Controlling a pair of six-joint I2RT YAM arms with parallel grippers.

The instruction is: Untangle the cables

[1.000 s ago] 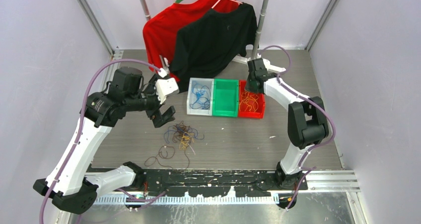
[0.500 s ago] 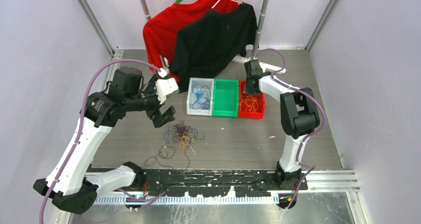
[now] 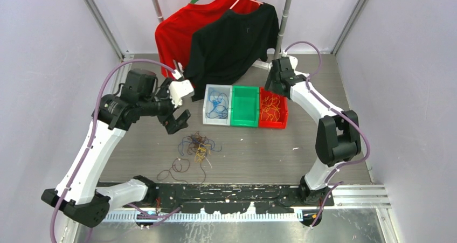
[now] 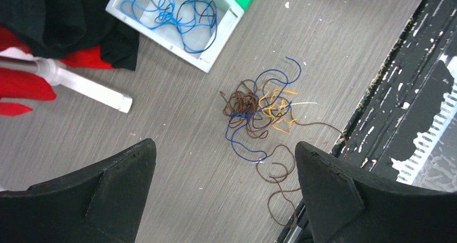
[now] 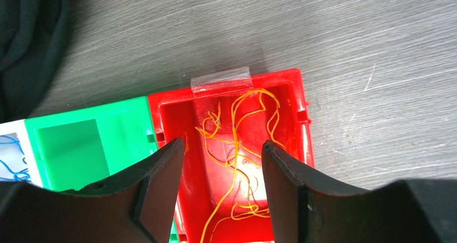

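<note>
Hovering with right gripper (image 5: 222, 146) parted, empty, over red bin (image 5: 280, 80), to leave yellow-orange cables (image 3: 269, 112) inside; holding left gripper (image 4: 223, 146) wide open above near tangle (image 4: 253, 111), likely for next pick.

Cable tangle (image 3: 198, 146) on table (image 3: 253, 151), row of bins (image 3: 245, 107) behind it, shirts (image 3: 232, 38) hanging behind bins

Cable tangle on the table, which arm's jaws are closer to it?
Left. The left arm holds its jaws just beyond the cable tangle, to its left; the right arm has its jaws farther off, over the red bin.
</note>
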